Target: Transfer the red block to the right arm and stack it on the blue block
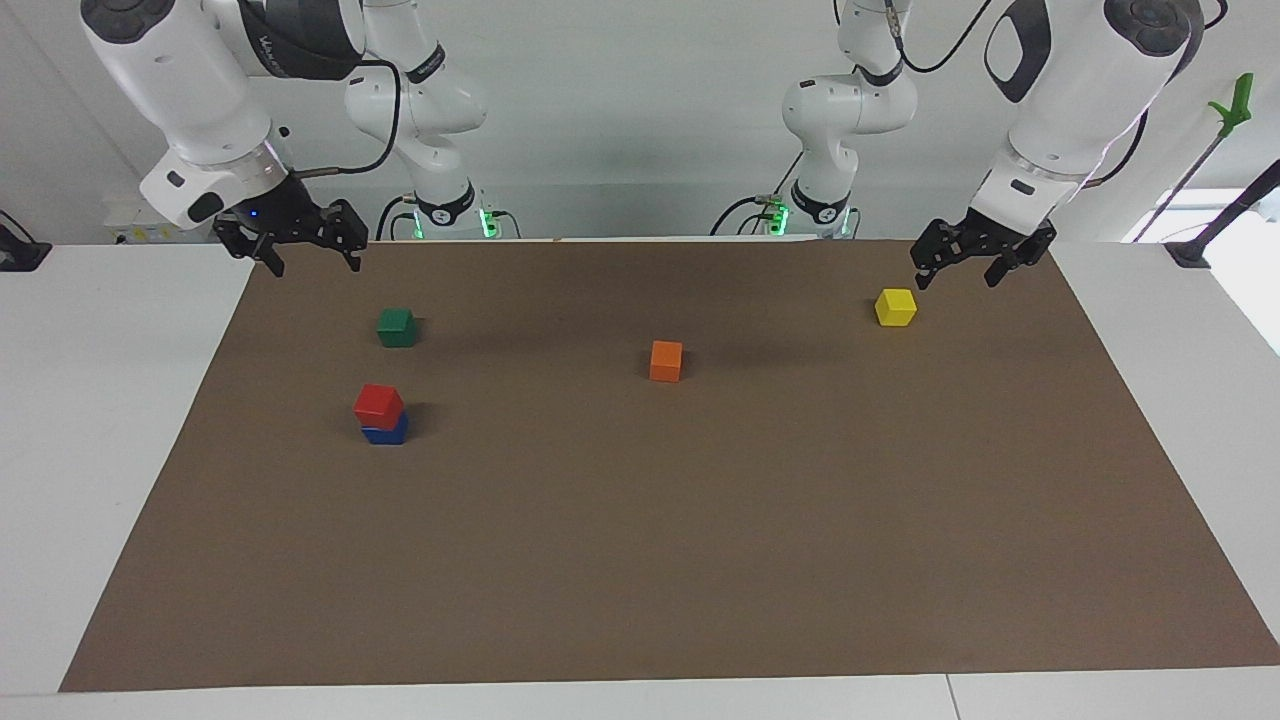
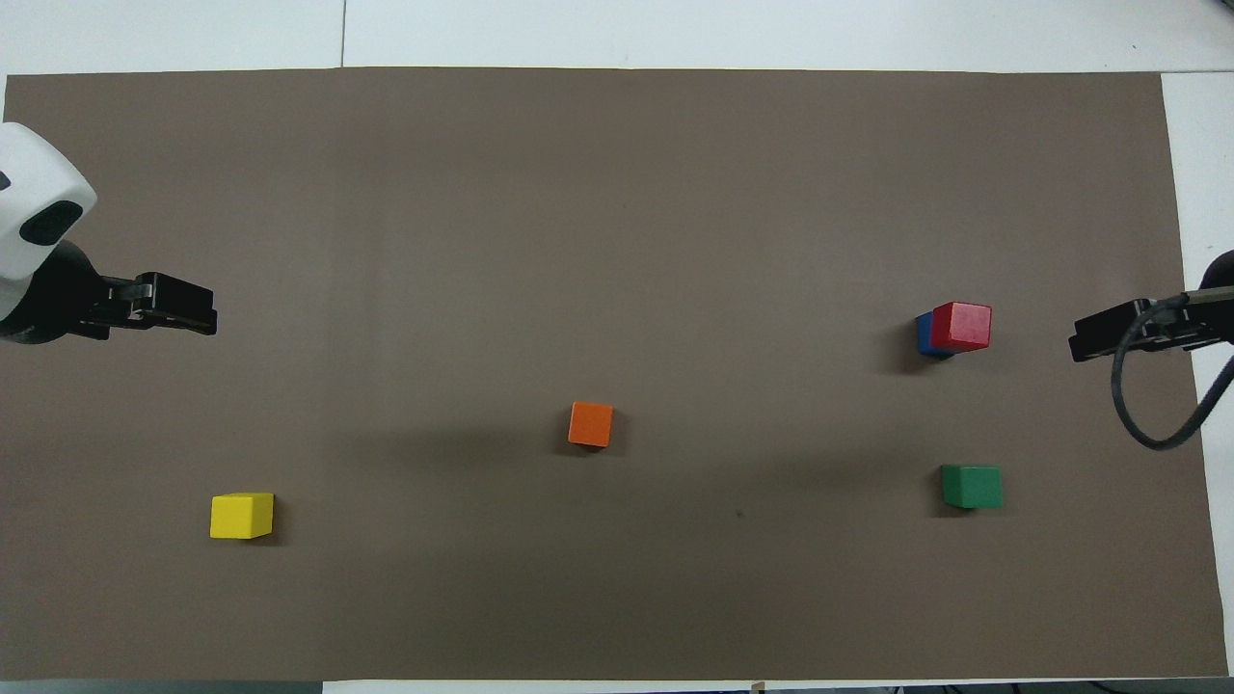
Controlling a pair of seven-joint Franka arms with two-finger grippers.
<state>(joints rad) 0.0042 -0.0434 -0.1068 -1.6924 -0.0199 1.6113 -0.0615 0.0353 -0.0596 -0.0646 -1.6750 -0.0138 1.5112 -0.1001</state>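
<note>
Facing view shows the red block (image 1: 378, 404) sitting on the blue block (image 1: 386, 432), the pair standing toward the right arm's end of the surface (image 1: 640, 560), on the brown mat (image 1: 700, 500). The red block is set slightly askew, so a strip of blue shows at one side in the overhead view, where the red block (image 2: 961, 325) covers most of the blue block (image 2: 924, 333). No tool touches the stack. The right tool (image 1: 310, 254) hangs raised over the mat's edge nearest the robots, at the right arm's end, well apart from the stack; its fingers stand apart and hold nothing, and a small blue light shows at its wrist. From overhead the right tool (image 2: 1109, 339) shows only at the picture's edge, with a black cable looped beneath it. The left tool (image 1: 962, 268) hangs over the mat near the left arm's end, near the yellow block (image 1: 895, 306) but clear of it, fingers apart and empty; overhead, the left tool (image 2: 178, 313) points inward from the edge. A green block (image 1: 397, 326) lies nearer to the robots than the stack. An orange block (image 1: 666, 360) lies near the middle of the mat, between the stack and the yellow block.
</note>
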